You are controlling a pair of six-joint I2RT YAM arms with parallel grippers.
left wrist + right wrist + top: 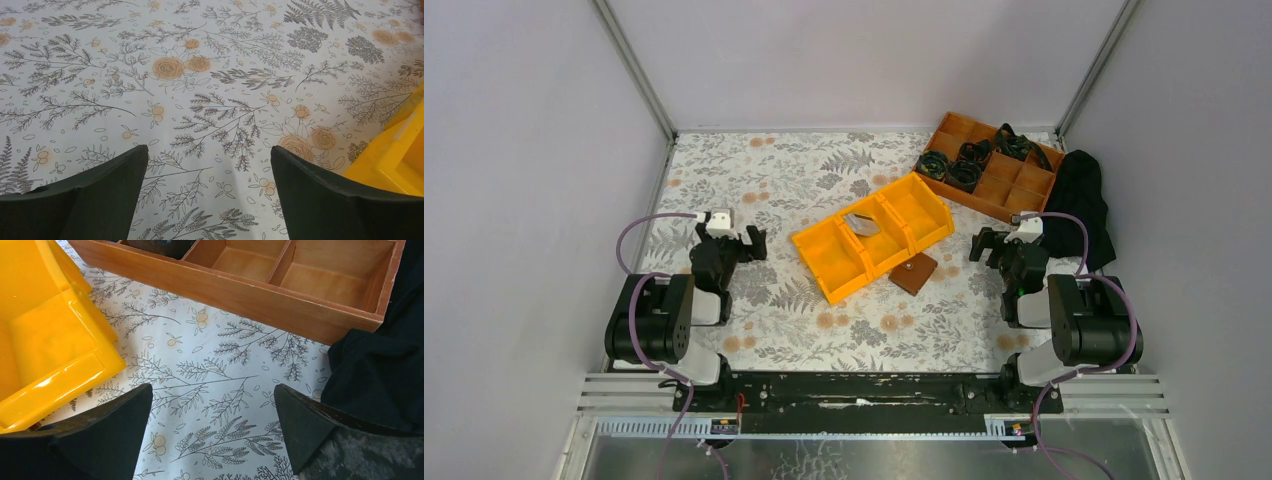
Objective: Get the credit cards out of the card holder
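A small brown card holder (913,272) lies flat on the table, just in front of a yellow three-part bin (909,232). A silvery-grey card (861,222) lies in the bin's middle part. No other credit card shows. My left gripper (756,245) is open and empty, left of the bin, over bare cloth in its wrist view (210,150). My right gripper (979,245) is open and empty, right of the bin and of the holder. Its wrist view (212,387) shows only the floral cloth between the fingers.
A wooden divided tray (1034,188) with black coiled items stands at the back right; its near wall shows in the right wrist view (240,295). A black cloth (1079,205) lies beside it. The yellow bin's corner (400,155) is right of my left fingers. Walls enclose the table.
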